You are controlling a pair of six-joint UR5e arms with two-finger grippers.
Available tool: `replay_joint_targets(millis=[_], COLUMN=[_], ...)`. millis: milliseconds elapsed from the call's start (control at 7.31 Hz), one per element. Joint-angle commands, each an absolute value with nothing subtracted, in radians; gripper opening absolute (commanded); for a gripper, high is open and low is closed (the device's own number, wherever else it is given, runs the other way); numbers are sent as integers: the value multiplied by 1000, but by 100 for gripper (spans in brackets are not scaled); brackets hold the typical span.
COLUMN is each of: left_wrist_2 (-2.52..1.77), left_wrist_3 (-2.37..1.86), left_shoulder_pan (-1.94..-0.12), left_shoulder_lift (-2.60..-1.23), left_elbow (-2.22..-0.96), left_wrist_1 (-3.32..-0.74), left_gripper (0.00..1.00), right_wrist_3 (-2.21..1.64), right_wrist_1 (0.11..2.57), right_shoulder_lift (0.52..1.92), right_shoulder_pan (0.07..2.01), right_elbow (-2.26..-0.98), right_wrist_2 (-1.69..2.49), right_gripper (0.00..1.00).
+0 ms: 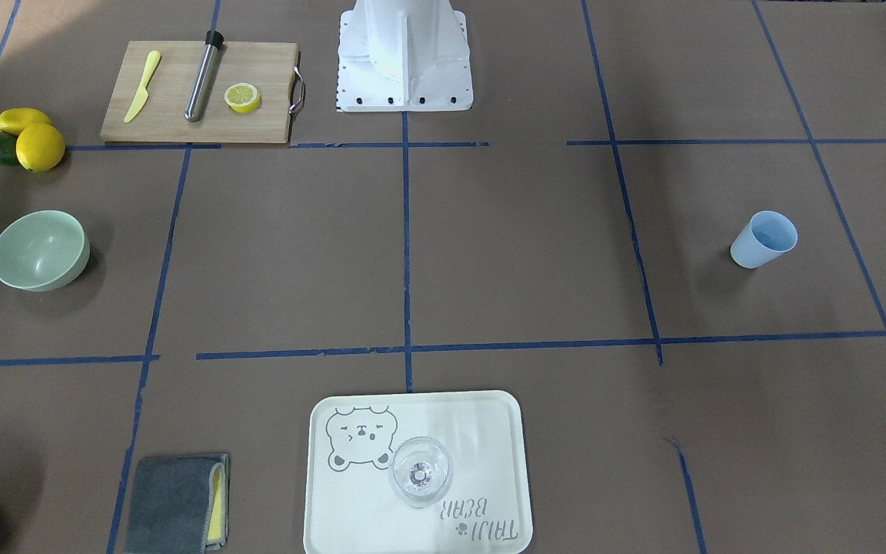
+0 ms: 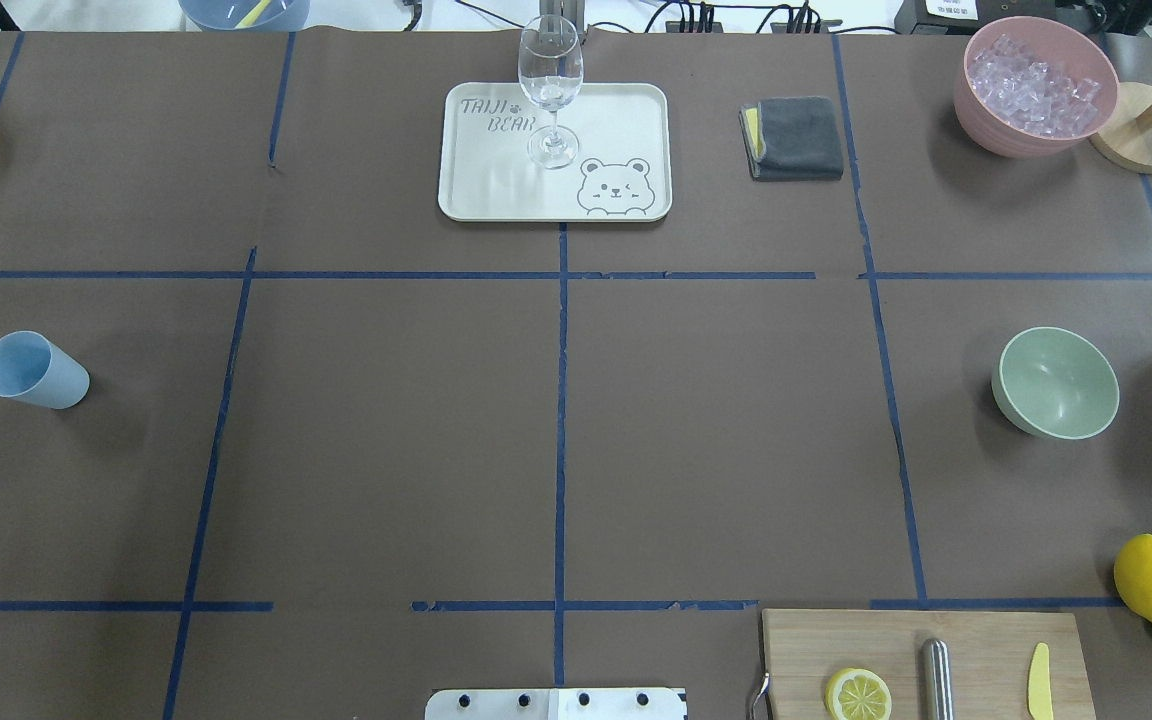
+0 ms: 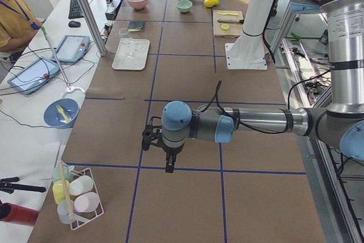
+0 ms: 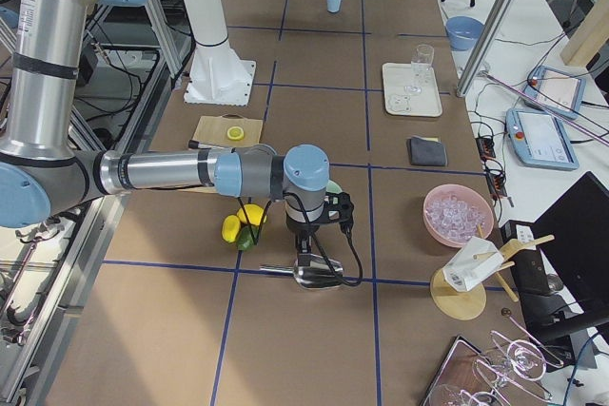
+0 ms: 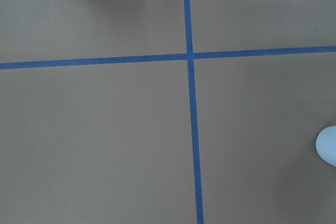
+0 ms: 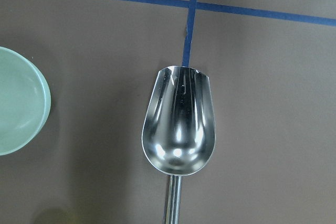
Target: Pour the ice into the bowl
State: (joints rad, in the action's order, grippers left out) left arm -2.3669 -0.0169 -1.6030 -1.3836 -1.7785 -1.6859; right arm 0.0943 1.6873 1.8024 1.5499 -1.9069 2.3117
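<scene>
I am reading the ice [image 2: 1034,82] as heaped in the pink tub [image 2: 1016,145] at the table's far right corner, well apart from the bowl [image 2: 1056,385], which is sitting upright. A metal scoop [image 6: 178,124] is lying near the bowl, and the right wrist view is cutting off its handle and most of the bowl. The right gripper [image 4: 304,256] is hanging over the scoop, the left gripper [image 3: 169,166] over bare table. I cannot tell whether either one is spread or closed.
</scene>
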Motion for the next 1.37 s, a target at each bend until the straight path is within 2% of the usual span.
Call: replay_joint_targets(millis=[0,547,820,1230], left_wrist_2=[-2356,-2358,-2358,-2358], left_wrist_3=[-12,-12,-12,-12], left_shoulder_pan=[-1601,-1601,-1603,-1601], left_shoulder_lift=[-1387,-1388,-1388,-1388], left_elbow=[-1778,-1779,-1782,-1781], left_wrist_1=[-1689,-1687,-1687,-1687], left_gripper=[100,100,100,100], right_wrist_3=[94,78,63,-130], right_wrist_1=[1687,1652,1504,1283], right_shoulder_lift=[1802,1764,1714,1738], right_shoulder_pan=[1539,1528,1529,1479], right_elbow=[-1908,-1940,-1948,-1928], right_wrist_2=[2312,2382,2391,2436], right_gripper=[100,100,100,100])
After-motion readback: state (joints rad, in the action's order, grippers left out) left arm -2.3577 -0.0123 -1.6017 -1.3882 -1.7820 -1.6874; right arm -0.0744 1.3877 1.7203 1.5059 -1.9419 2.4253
